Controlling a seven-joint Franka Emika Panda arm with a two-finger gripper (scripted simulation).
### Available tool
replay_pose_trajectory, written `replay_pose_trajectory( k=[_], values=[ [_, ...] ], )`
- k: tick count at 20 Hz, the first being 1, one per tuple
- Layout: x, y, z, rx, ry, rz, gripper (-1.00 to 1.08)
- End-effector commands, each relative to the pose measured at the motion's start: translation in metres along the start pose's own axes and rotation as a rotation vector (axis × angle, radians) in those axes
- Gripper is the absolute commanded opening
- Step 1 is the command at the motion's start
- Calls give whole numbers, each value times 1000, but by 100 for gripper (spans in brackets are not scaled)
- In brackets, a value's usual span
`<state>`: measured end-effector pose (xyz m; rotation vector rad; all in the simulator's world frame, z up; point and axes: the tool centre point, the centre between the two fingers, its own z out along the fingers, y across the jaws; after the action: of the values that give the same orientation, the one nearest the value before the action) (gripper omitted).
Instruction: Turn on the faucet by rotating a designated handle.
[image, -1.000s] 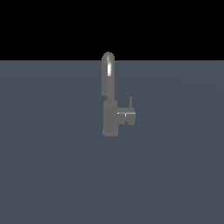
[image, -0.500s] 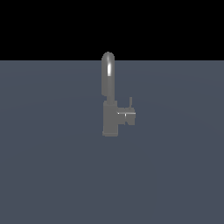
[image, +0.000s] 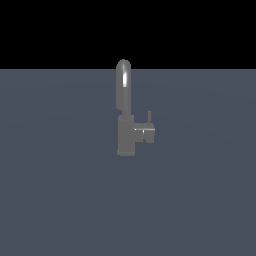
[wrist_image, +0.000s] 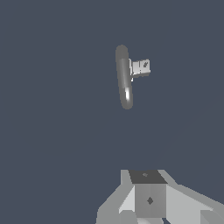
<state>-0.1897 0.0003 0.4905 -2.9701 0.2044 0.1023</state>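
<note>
The faucet (image: 125, 135) stands upright near the middle of a flat blue-grey surface (image: 60, 200), its cylindrical body topped by a tall arched spout (image: 123, 85). The handle (image: 145, 131) juts out sideways from the body toward the exterior view's right, a short stub with a thin pin rising upright from it. There are no containers anywhere in either view. The exterior view shows the faucet from the side with a black band above the surface, and shows no part of the arm. The wrist view looks down on the faucet (wrist_image: 124, 78) from above, so the spout appears as a long rounded bar, with the handle (wrist_image: 141, 67) showing as a small pale block touching its side. That same view shows the grey and white body of the claw (wrist_image: 146, 199) at the edge of the picture, well apart from the faucet and touching nothing. Its fingertips lie out of the picture, so I cannot tell whether the claw is apart or together.
</note>
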Motion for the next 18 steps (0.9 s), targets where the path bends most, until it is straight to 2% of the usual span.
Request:
replay_pose_trajectory(
  k=[1, 18],
  values=[
    [14, 1, 3, 32, -34, 37, -100],
    [112, 21, 41, 268, -283, 303, -100]
  ],
)
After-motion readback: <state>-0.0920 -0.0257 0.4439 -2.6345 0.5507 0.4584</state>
